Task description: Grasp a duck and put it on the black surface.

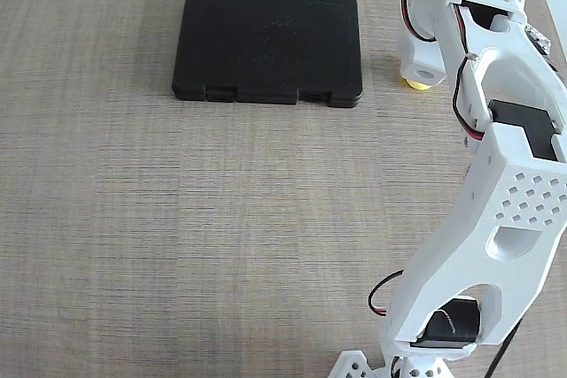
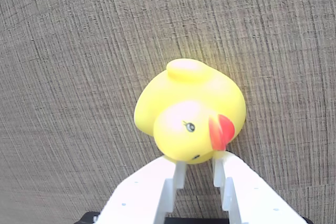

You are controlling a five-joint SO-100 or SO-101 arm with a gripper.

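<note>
The small yellow duck (image 2: pixel 189 103) with a red-orange beak lies on the wood-grain table, seen close up in the wrist view. My gripper (image 2: pixel 195 162) comes in from the bottom edge. Its two white fingertips (image 2: pixel 170 169) stand close together and press on the lower edge of the duck's head. In the fixed view the gripper (image 1: pixel 416 77) points down at the table right of the black surface (image 1: pixel 266 46), and only a sliver of the duck (image 1: pixel 415 84) shows under it. The black surface lies flat at the upper middle with nothing on it.
The white arm (image 1: pixel 496 219) rises from its base at the bottom right of the fixed view and runs along the right edge. The wood-grain table (image 1: pixel 177 245) spreads to the left and front of the slab.
</note>
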